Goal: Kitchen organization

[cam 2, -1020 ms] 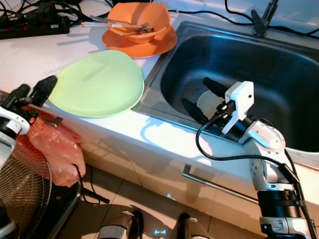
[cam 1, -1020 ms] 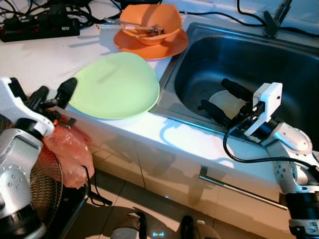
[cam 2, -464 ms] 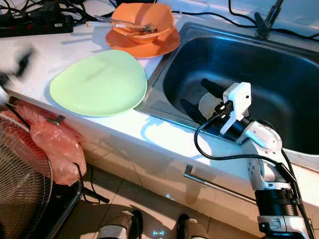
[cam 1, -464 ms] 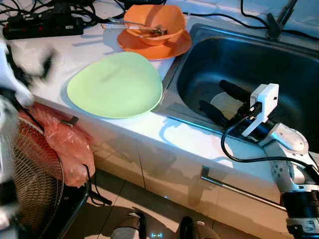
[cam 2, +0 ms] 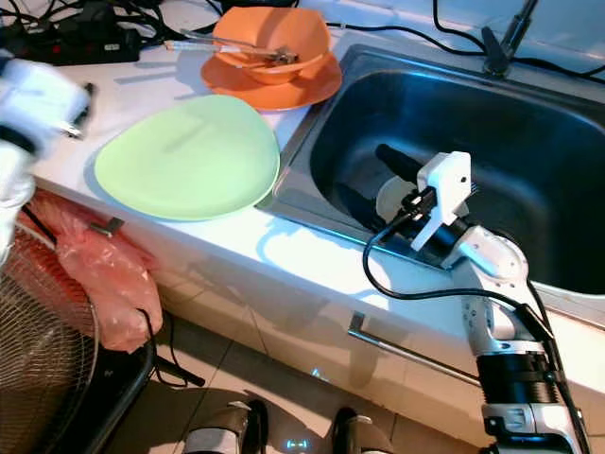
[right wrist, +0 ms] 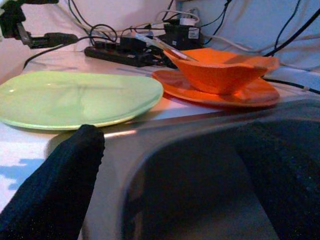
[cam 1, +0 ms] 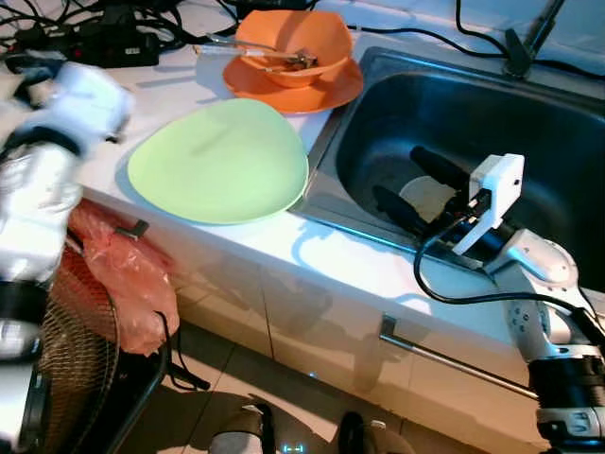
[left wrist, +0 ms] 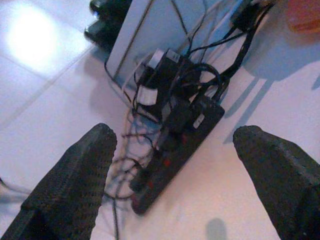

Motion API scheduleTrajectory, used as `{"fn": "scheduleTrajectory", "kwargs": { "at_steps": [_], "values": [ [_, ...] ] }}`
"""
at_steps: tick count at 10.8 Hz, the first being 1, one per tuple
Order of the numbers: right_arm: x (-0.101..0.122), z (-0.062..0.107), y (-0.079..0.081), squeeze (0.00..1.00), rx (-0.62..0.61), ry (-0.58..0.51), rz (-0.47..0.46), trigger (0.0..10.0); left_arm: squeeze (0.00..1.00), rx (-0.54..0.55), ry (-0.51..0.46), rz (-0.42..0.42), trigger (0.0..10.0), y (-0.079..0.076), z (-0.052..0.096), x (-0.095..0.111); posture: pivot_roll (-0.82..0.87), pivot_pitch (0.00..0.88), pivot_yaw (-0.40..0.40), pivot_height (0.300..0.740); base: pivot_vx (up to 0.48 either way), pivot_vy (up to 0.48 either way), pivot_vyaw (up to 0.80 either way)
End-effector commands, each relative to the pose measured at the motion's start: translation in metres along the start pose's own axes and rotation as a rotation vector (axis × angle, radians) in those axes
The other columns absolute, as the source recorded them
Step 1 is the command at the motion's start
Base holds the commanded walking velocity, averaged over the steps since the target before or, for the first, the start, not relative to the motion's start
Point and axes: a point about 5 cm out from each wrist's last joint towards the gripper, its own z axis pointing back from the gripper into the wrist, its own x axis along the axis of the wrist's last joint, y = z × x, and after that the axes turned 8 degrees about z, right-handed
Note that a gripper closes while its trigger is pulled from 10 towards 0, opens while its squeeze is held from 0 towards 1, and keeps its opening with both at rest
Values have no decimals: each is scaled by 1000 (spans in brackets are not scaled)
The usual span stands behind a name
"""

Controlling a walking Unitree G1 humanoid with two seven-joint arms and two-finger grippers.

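Robot's two grippers stand spread and unladen over a kitchen counter and sink.

The right gripper (cam 1: 416, 184) is held level over the stainless steel sink (cam 1: 529, 104), jaws wide apart and gripping nothing, above a pale round disc (cam 1: 430, 197) on the basin floor, apparently ready to collect it; contact cannot be made out. The left gripper (left wrist: 175, 175), blurred in the head views, hovers over a black power strip (left wrist: 175, 145) tangled with cables at the counter's back, fingers (left wrist: 75, 175) splayed and touching nothing. On the white countertop (cam 1: 170, 95), a pale green plate (cam 1: 219, 161) lies just beside the sink; behind it an orange bowl (cam 1: 291, 38) holding metal utensils (cam 1: 255, 52) sits on an orange plate (cam 1: 293, 85), seemingly awaiting sorting.
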Motion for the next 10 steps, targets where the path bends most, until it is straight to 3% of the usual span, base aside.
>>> {"fn": "scheduleTrajectory", "kwargs": {
  "at_steps": [1,2,3,4,5,7,8,10],
  "values": [
    [2,0,-1,0,13,-2,16,10000,0,23,61,-81,10000,5,-9,-5,167,188,-18,740,0,0,0],
    [2,1,-1,0,12,-2,18,10000,0,30,83,-114,10000,6,-21,-3,155,186,-16,740,0,0,0],
    [2,1,-1,0,12,-1,19,10000,0,24,105,1,10000,9,-26,-2,152,184,-15,740,0,0,0],
    [2,1,-1,0,13,0,18,10000,0,-37,130,283,10000,5,-30,-4,156,185,-16,740,0,0,0],
    [2,0,0,0,18,-2,15,10000,0,-40,78,555,10000,6,-34,1,160,182,-17,740,0,0,0],
    [3,-4,1,0,31,-9,13,10000,0,-101,111,827,10000,9,-37,-4,152,173,-17,740,0,0,0],
    [3,-4,1,0,31,-11,14,10000,0,-126,86,913,10000,10,-38,-2,152,170,-13,740,0,0,0],
    [3,-3,2,0,36,-11,14,10000,0,-278,93,1069,10000,1,-36,-2,149,166,-12,740,0,0,0]
  ]
}}
